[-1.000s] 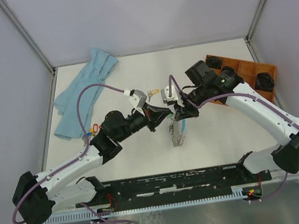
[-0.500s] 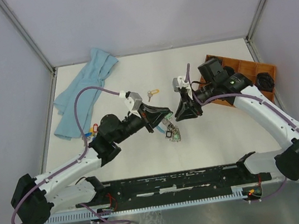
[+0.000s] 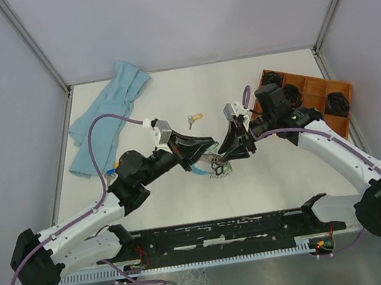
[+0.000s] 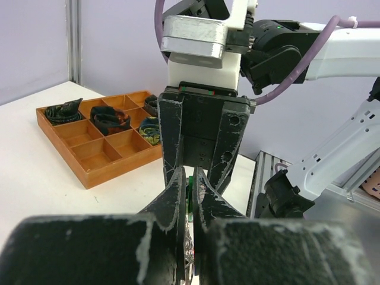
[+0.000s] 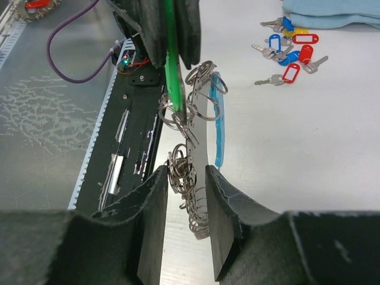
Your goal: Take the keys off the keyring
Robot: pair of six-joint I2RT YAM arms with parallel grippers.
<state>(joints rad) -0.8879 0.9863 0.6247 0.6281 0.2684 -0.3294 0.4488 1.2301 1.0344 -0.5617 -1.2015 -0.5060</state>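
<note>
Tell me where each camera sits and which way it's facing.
Top external: above, behind the bases, looking down on the table; left arm and right arm show.
Left wrist: faces the right gripper and tray; left fingers shut below.
Right wrist: faces the left gripper and keyring; right fingers apart below.
Shared: both wrist views show the green tag.

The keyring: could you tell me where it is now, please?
Top view, centre: the keyring hangs from the left gripper, dangling inside the open right gripper.
</note>
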